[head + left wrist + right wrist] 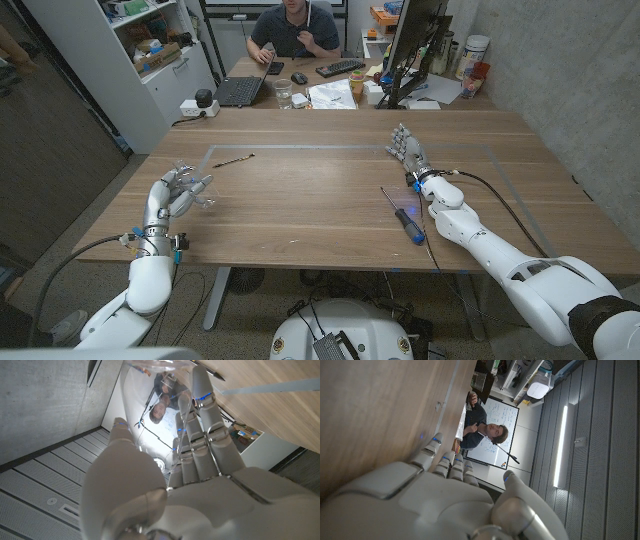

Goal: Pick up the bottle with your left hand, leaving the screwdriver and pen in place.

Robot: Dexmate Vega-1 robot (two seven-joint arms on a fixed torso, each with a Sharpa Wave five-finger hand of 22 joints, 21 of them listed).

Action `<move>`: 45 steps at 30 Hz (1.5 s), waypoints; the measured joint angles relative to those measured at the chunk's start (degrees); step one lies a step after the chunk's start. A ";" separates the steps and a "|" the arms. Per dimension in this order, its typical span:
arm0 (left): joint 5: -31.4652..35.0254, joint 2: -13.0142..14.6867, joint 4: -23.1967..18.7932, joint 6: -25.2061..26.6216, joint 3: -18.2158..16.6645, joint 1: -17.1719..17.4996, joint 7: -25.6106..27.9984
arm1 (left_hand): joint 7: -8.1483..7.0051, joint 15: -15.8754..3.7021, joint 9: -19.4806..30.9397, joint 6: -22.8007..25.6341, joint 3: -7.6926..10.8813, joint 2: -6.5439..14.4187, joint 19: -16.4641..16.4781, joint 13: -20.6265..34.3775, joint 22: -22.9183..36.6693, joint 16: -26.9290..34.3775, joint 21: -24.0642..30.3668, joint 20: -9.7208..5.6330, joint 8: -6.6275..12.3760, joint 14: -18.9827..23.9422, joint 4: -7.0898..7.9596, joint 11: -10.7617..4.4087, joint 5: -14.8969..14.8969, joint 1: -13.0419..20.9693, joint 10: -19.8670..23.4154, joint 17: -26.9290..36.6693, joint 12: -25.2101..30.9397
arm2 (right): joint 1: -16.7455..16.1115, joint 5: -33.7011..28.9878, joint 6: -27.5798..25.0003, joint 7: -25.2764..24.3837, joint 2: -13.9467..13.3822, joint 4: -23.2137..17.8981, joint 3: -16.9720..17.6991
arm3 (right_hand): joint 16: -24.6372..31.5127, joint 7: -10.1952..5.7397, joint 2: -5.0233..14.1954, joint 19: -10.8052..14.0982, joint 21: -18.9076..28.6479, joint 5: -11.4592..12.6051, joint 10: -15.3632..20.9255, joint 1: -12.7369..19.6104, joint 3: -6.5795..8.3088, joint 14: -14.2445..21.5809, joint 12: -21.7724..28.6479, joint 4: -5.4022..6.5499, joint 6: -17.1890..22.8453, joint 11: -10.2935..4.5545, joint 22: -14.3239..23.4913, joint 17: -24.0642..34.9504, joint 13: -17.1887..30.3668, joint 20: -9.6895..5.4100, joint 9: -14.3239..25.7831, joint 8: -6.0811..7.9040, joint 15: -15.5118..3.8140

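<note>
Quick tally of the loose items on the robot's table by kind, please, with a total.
Bottle: 1, clear, held in the left hand
Screwdriver: 1, beside the right hand
Pen: 1
Total: 3

One bottle, one screwdriver, one pen

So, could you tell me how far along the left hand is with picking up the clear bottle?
The left hand already grips the clear plastic bottle, seen through its fingers in the left wrist view. Whether it has lifted off the wooden table is unclear. The blue-handled screwdriver and the dark pen lie untouched; the right hand is open, holding nothing.
</note>
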 measured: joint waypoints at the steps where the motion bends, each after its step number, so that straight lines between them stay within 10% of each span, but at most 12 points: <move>1: -0.46 -0.17 -0.61 0.00 -0.47 0.18 -0.54 | 0.00 0.00 0.00 0.00 0.00 0.00 0.00 0.00 0.00 -0.04 0.00 0.00 0.00 0.01 0.00 0.00 -0.06 0.00 0.00 0.00 0.00 | 0.00 0.05 0.02 0.01 -0.01 0.00 0.04 | 0.00 0.00 0.00 0.00 0.00 0.00 0.00 0.00 -0.08 0.00 0.00 -0.08 0.00 0.00 0.00 0.00 0.00 0.00 0.00 0.00 0.00; 45: -8.77 -5.62 -15.08 4.10 -11.28 2.74 -14.39 | 0.21 0.52 0.15 1.86 0.01 0.05 1.75 0.02 0.10 -0.93 0.79 -0.30 -1.60 2.60 -0.01 0.88 -2.35 -0.05 2.70 0.15 -1.72 | -0.50 0.65 0.79 0.68 -0.22 0.41 0.58 | 0.00 0.00 0.00 -0.20 0.00 0.33 0.32 0.00 -0.39 0.00 0.00 0.11 0.00 0.32 0.00 0.00 0.00 -0.20 0.00 0.00 0.00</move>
